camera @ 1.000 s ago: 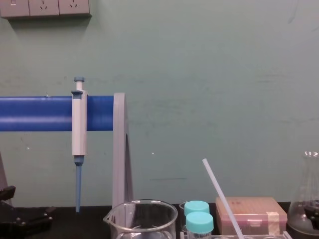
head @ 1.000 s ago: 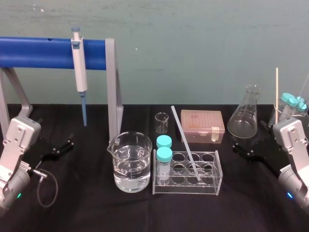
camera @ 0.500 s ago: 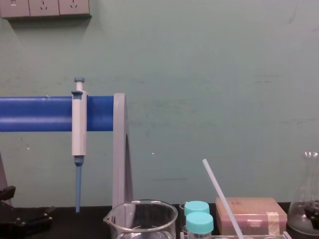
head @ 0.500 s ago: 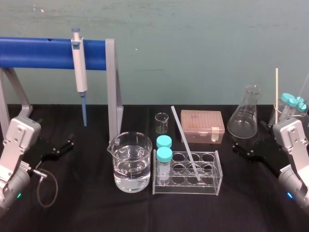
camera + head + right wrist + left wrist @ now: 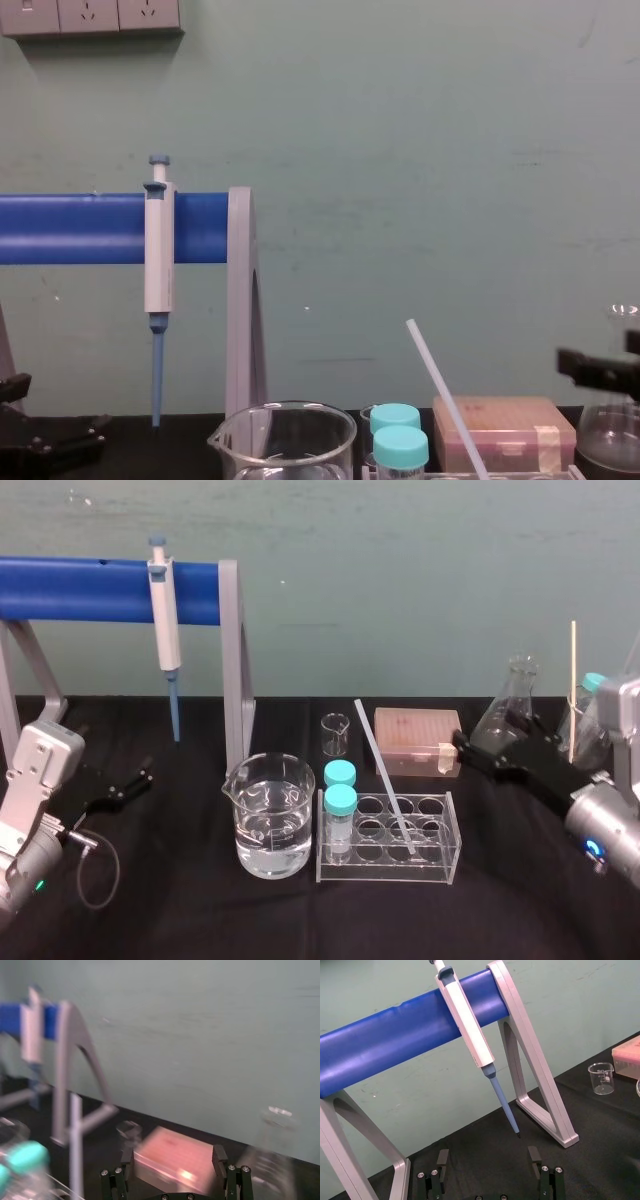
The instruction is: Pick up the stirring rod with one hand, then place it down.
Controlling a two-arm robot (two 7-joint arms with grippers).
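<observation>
Black cloth covers the desk (image 5: pixel 180 900), and your most open room is along its front edge and toward the front-right corner, between the clear rack (image 5: pixel 385 868) and the right arm. The stirring rod (image 5: pixel 383 775) is leaning in that rack at the desk's middle. Its bottom end sits in a front-row hole and its top tips back and to the left, ending near the little beaker (image 5: pixel 334 735).

It's tight around there: the big beaker (image 5: pixel 268 815) is just left of the rack, two teal-capped tubes (image 5: pixel 340 802) stand in its left end, and the pink box (image 5: pixel 418 738) is right behind.

Your right gripper (image 5: pixel 488 742) reaches in from the right edge, hovering off the desk. It points left at the pink box's right end with the flask (image 5: pixel 520 680) behind it, fingers spread wide with nothing between them. The left gripper (image 5: pixel 130 780) sits low near the left edge, fingers also apart and empty.
</observation>
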